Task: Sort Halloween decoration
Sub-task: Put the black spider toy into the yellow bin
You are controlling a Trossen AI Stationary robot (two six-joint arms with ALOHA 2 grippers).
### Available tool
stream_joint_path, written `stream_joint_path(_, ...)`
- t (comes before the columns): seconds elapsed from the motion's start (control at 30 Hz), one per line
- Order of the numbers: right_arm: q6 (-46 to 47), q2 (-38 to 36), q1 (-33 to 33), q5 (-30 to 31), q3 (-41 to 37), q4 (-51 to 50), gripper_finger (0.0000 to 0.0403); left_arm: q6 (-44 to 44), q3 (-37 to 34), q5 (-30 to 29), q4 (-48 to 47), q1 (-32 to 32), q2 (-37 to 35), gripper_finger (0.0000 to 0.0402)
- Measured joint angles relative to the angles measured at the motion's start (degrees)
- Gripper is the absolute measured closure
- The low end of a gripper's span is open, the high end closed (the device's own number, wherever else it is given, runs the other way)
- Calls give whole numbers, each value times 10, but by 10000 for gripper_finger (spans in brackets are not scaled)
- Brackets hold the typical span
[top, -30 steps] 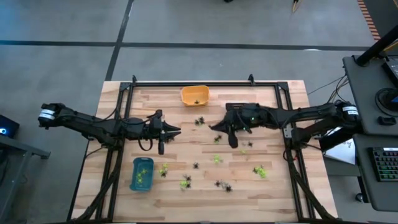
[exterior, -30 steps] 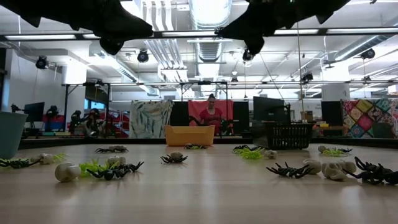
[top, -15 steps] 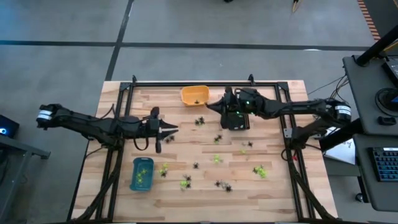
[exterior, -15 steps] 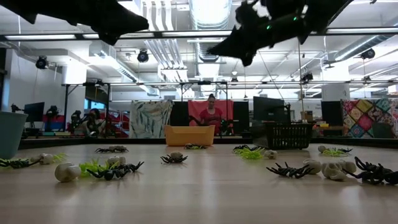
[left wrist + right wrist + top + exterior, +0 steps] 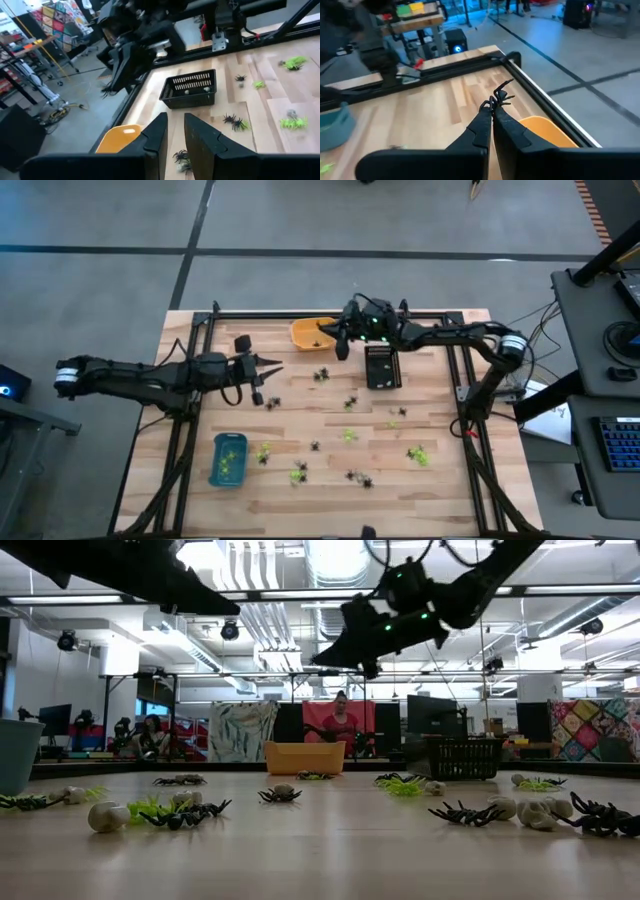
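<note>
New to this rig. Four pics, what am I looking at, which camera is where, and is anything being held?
Two dark robot arms work over a wooden table. One camera looks straight down, one sits at tabletop height, and one rides on each wrist. Scattered on the wood are small Halloween trinkets: black spiders, lime-green pieces and whitish ones. There are three trays: orange, blue, and a black basket. The right gripper, above the orange tray, pinches a black spider in its shut fingers. The left gripper hovers mid-table with its fingers slightly apart, holding nothing visible.
</note>
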Motion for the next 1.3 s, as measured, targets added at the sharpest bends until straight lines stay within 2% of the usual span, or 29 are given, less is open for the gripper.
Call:
stream_joint_path(0.13,20,46,-17,1,74,-87,394,-16,0,47,-1,33,1,354)
stream_joint_path(0.37,31,132,-29,14,204,-288,394,-36,0,49,-16,47,-1,354)
stream_joint_path(0.53,27,190,-29,72,265,-361,394,-50,0,49,-28,47,1,354)
stream_joint_path(0.77,47,220,-30,80,294,-373,381,-113,0,48,-61,47,1,354)
stream_joint_path(1.07,60,208,-30,80,293,-389,311,-197,0,45,-98,47,4,354)
stream_joint_path(1.3,75,194,-30,81,293,-415,272,-263,0,45,-102,47,22,354)
